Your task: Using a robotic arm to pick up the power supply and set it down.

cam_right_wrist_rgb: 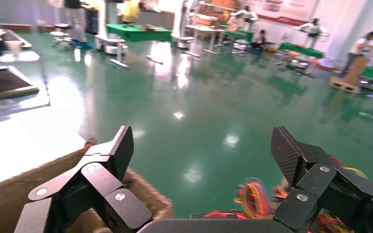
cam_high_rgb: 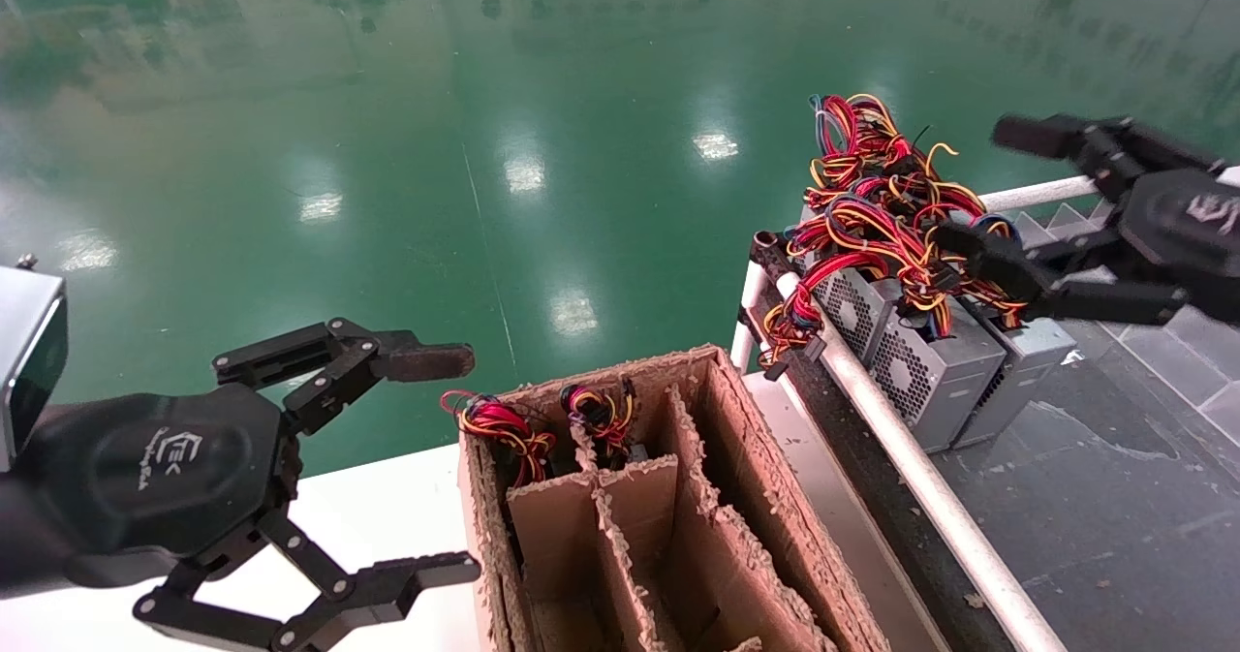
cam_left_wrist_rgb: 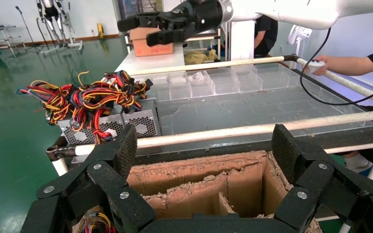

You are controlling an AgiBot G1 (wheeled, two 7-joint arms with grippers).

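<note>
Several grey power supplies [cam_high_rgb: 920,371] stand side by side on the right-hand rack, their red, yellow and orange wires [cam_high_rgb: 872,197] piled on top. The robotic arm [cam_left_wrist_rgb: 281,9] reaches over them, and its right gripper [cam_high_rgb: 998,197] hangs open just to the right of the wire pile, holding nothing. The right wrist view shows that gripper [cam_right_wrist_rgb: 204,150] open, with the wires [cam_right_wrist_rgb: 260,194] blurred below it. My left gripper [cam_high_rgb: 436,468], with a brownish fingertip, stays open beside the cardboard box [cam_high_rgb: 736,536]. In the left wrist view it [cam_left_wrist_rgb: 204,153] is empty above the box [cam_left_wrist_rgb: 199,174].
The cardboard box has dividers, and two far cells hold wired units [cam_high_rgb: 499,434]. A white rail [cam_high_rgb: 901,439] edges the rack between the box and the power supplies. Dark tray floor [cam_high_rgb: 1114,497] lies to their right. A person's hand [cam_left_wrist_rgb: 320,65] rests on the far rail.
</note>
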